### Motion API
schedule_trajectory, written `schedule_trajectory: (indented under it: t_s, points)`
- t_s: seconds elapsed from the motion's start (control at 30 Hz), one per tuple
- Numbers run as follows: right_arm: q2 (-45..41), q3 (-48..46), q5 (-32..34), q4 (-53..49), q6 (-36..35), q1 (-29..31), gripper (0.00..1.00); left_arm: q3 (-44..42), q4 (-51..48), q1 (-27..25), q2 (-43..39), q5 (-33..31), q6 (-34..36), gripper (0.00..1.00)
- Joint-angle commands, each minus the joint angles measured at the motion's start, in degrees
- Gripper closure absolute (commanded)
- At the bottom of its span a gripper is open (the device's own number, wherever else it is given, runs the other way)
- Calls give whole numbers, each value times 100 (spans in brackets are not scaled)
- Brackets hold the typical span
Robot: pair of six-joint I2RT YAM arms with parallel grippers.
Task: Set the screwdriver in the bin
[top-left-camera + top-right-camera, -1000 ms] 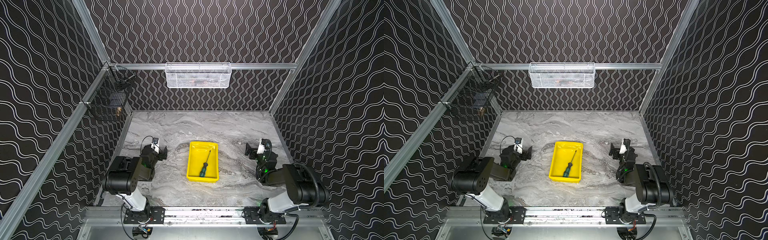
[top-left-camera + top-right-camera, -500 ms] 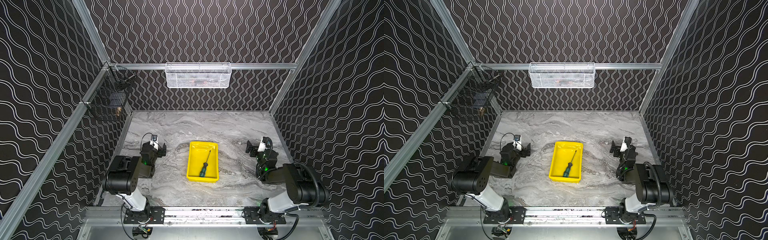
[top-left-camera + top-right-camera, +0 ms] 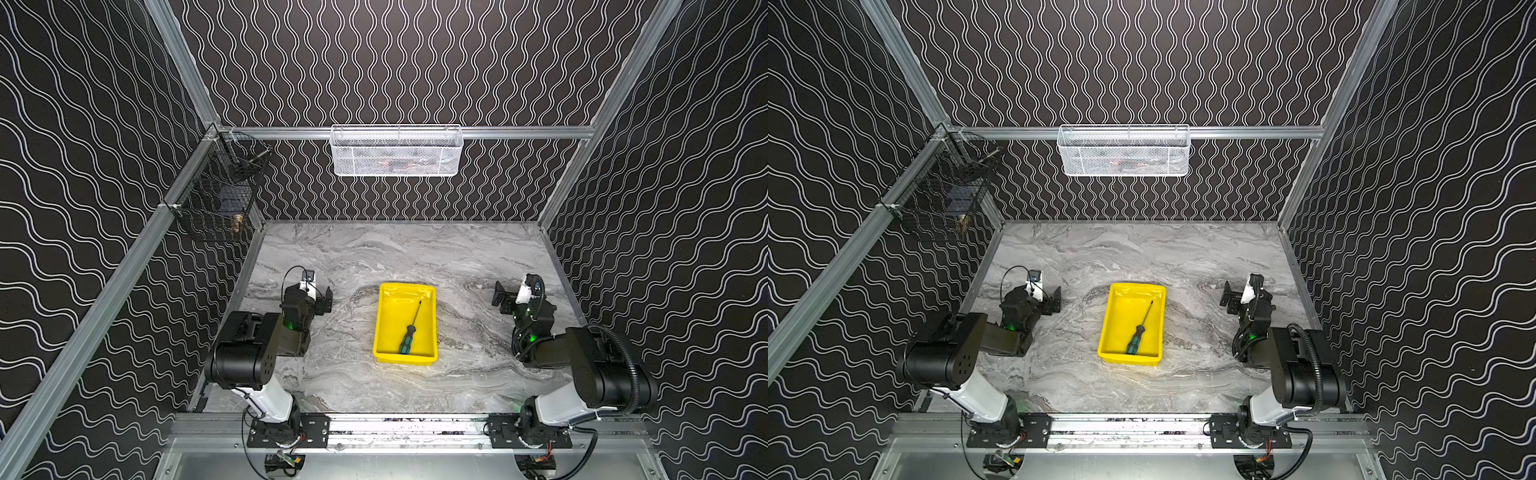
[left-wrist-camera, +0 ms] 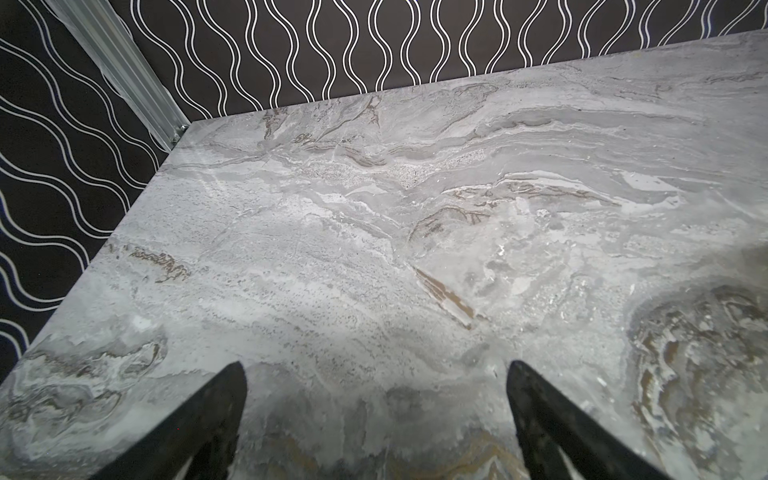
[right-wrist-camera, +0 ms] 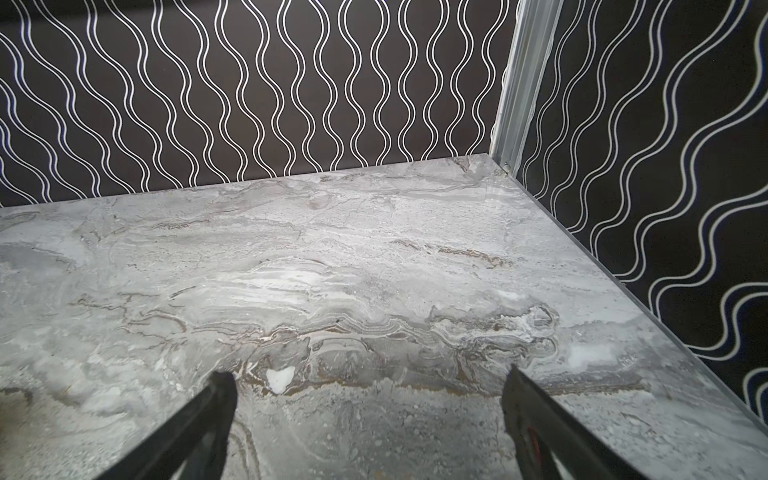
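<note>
1. Left gripper [image 3: 323, 300]: released, jaws spread wide, nothing held. The left wrist view shows its dark fingers [image 4: 203, 424] parted over bare tabletop. It sits low over the table, at about 9 o'clock from the bin and well apart from it.
2. Right gripper [image 3: 503, 297]: released, jaws equally wide, nothing held. The right wrist view shows its fingers [image 5: 532, 415] apart with only marble between them. It sits at about 3 o'clock from the bin, well apart, near the right wall.
3. Bin [image 3: 392, 316]: one shallow, glossy bright yellow tray with low sloped walls. It stands flat near the middle of the table, long side running 12 to 6 o'clock, between the two grippers. It appears in both top views.
4. Screwdriver [image 3: 409, 330]: one, with a green-and-black handle and a thin dark shaft. It lies inside the bin on its floor. The handle points to 6 o'clock, close to the near wall, and the tip points to roughly 12–1 o'clock. No gripper touches it.
5. Table [image 3: 415, 257]: grey marble-patterned top, bare around the bin.
6. White mesh basket [image 3: 397, 151]: hung on the back wall rail at 12 o'clock, above the table. Its contents are too indistinct to name.
7. Black wire basket [image 3: 216, 203]: hung on the left wall rail at about 10 o'clock. Small items sit inside, not identifiable.
</note>
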Motion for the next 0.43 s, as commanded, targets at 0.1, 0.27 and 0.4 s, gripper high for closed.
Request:
schedule_trajectory:
  t_s: [0.1, 0.27, 0.4]
  points:
    - [8, 31, 53, 99, 47, 2, 1, 26, 44, -5, 5, -43, -58, 1]
    - [73, 141, -9, -61, 56, 11, 1, 25, 38, -5, 5, -43, -58, 1]
    - [7, 28, 27, 79, 46, 10, 1, 28, 32, -5, 10, -40, -57, 1]
